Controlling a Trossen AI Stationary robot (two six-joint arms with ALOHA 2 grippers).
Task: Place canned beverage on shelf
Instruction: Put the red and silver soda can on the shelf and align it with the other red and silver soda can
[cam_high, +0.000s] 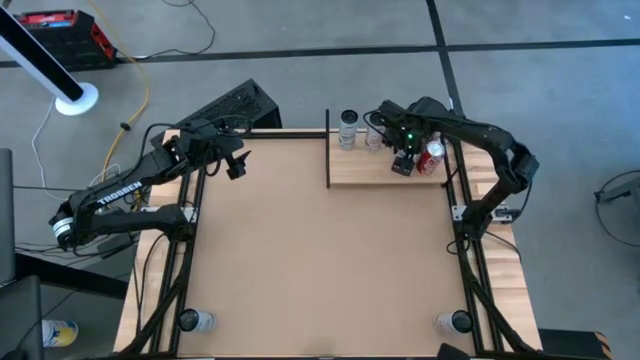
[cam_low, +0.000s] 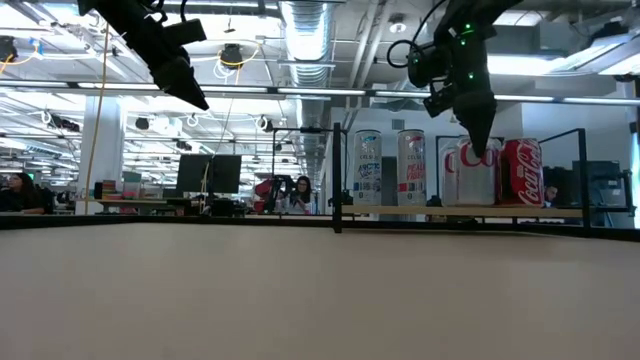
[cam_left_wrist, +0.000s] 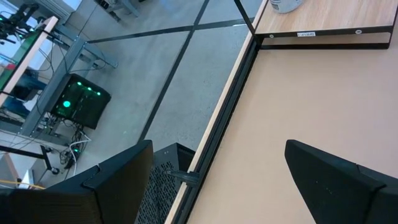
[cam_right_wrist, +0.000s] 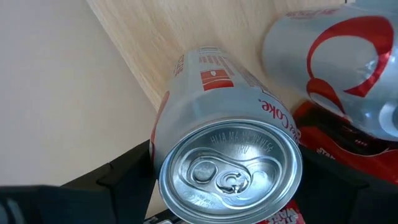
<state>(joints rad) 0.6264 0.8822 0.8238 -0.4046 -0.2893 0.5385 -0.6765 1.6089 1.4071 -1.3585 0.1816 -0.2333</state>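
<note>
Backdrop: open workshop hall beyond the surface, ceiling ducts and strip lights, desks with monitors, a seated person (cam_low: 300, 192) far off.
Surface: large brown board (cam_high: 310, 260), bare in the middle; a pale drink can near each of its two near corners.
Shelf: pale wood-plank platform (cam_high: 365, 172) with thin black uprights, at the far right part of the surface.
Diet Coke can: silver can (cam_right_wrist: 217, 124) with red lettering and red panels, standing upright on the shelf planks; plain aluminium top with pull tab, unopened.
Neighbours on shelf: a second silver can with a red swirl (cam_right_wrist: 329, 62) just beside it, a red Coca-Cola can (cam_low: 522, 172) at the right end, two tall pale cans (cam_low: 367, 168) further left.
Right gripper: (cam_low: 478, 125) down over the Diet Coke can, jaws spread wide, one on each side of the can; contact cannot be told.
Left gripper: (cam_high: 235, 165) waits raised over the far left edge of the surface, jaws open, nothing between them.
</note>
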